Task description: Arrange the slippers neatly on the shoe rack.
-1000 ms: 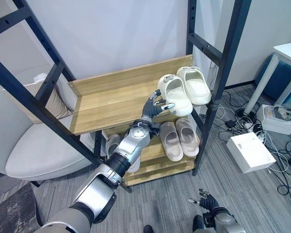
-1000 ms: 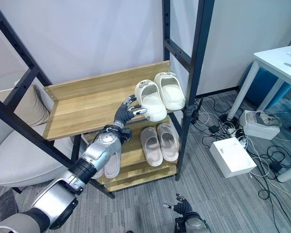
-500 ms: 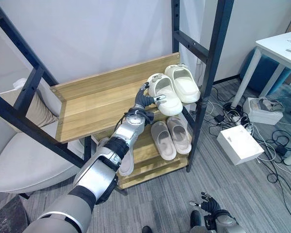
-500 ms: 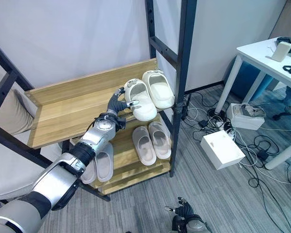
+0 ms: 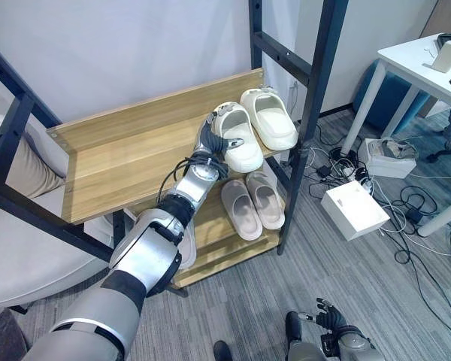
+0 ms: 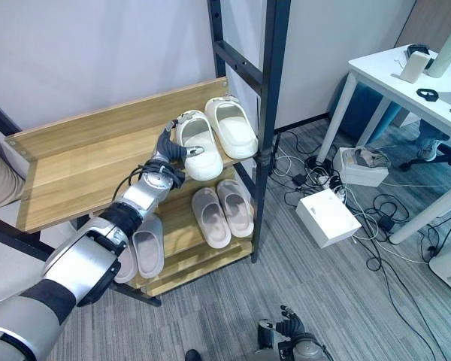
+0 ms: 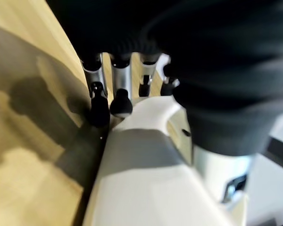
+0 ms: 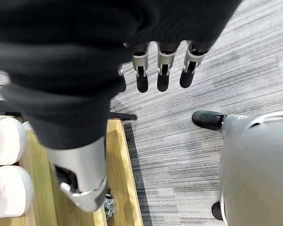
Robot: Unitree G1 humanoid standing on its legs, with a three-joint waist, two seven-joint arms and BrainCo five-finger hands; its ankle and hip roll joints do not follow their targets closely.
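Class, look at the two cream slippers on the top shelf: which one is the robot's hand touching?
The cream slipper nearer the shelf's middle: the left hand has its fingers against its side, while its partner by the black post sits untouched.

Two cream slippers [image 5: 269, 118] stand side by side on the upper shelf [image 5: 128, 162] of one shoe rack [image 6: 274, 45]. Two beige slippers [image 5: 254, 204] lie as a pair on the lower shelf [image 6: 182, 252], with two grey slippers [image 6: 146, 252] further left on the same shelf: six slippers in all, on two wooden shelves. Two robot hands: left hand [image 5: 214, 143], right hand [image 5: 332, 322]. Two white boxes [image 5: 355, 210] on the floor.
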